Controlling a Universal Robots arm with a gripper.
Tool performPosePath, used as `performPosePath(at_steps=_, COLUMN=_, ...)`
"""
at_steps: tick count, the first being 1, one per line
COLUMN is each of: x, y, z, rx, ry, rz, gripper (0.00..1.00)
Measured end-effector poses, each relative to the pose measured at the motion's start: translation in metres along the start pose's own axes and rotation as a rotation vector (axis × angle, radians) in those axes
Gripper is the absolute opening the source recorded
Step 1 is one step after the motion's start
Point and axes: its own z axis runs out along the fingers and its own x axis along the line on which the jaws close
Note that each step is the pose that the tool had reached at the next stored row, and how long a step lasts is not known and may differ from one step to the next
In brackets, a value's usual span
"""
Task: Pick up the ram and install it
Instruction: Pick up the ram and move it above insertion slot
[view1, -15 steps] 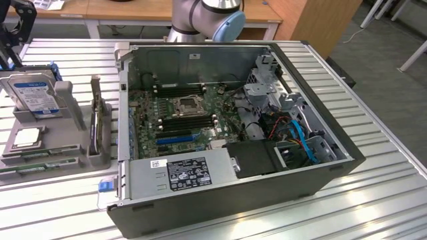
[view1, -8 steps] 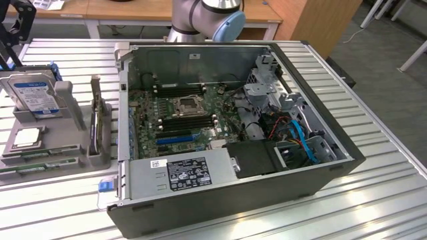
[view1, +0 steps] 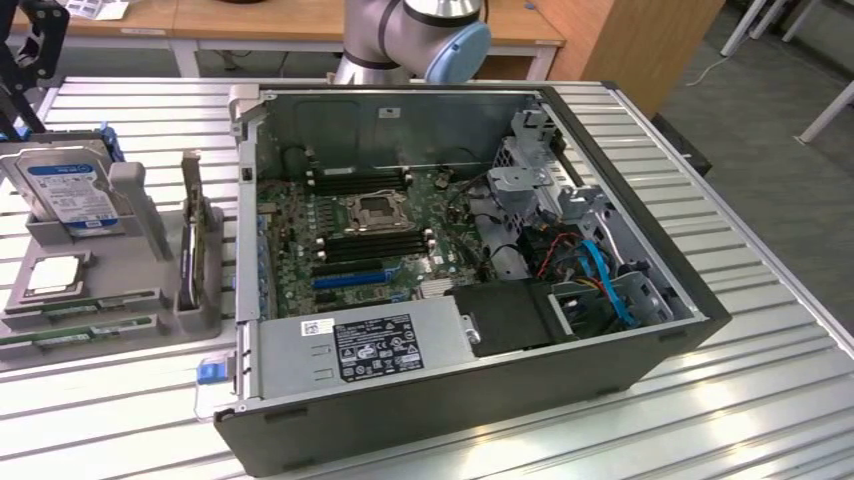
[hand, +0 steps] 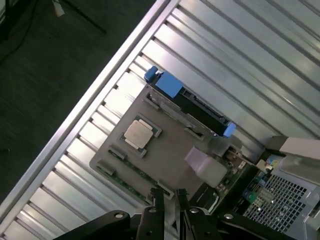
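Nearest the wrist camera, the gripper (hand: 170, 196) hangs above the table (view1: 747, 400) with its jaws parted by a narrow gap and nothing between them. They touch nothing.

Below them sits a grey fixture (hand: 170, 150) that carries spare parts: a square processor chip (hand: 137, 134), a hard drive (hand: 192, 104) standing on edge between blue brackets, and the ram (hand: 127, 175). The ram is a thin green stick lying flat in a slot along the fixture's edge, on the side that faces the lower left of the wrist view. One end of it lies close to the jaw tips as the wrist camera sees them, and the other runs away along that edge.

In the exterior view, the fixture stands on the exterior view's left of the open computer case (view1: 627, 360), well apart from the black motherboard slots (view1: 380, 245) inside it. There the ram (view1: 83, 304) shows on the near side of the fixture, with its long axis running across the view. A second green stick (view1: 67, 335) lies just beside it, parallel.

Judging by the wrist view, the ram's long axis runs at a slant to the gap between the jaws, not along it. The jaws seem to be raised well above the fixture and offset toward one end of the stick, not over its middle.
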Motion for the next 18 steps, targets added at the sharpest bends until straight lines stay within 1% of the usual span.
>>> performPosePath(at_steps=18, x=0.0000, y=0.0000, z=0.0000, rx=-0.0015, ry=0.0096, rz=-0.327, gripper=0.24)
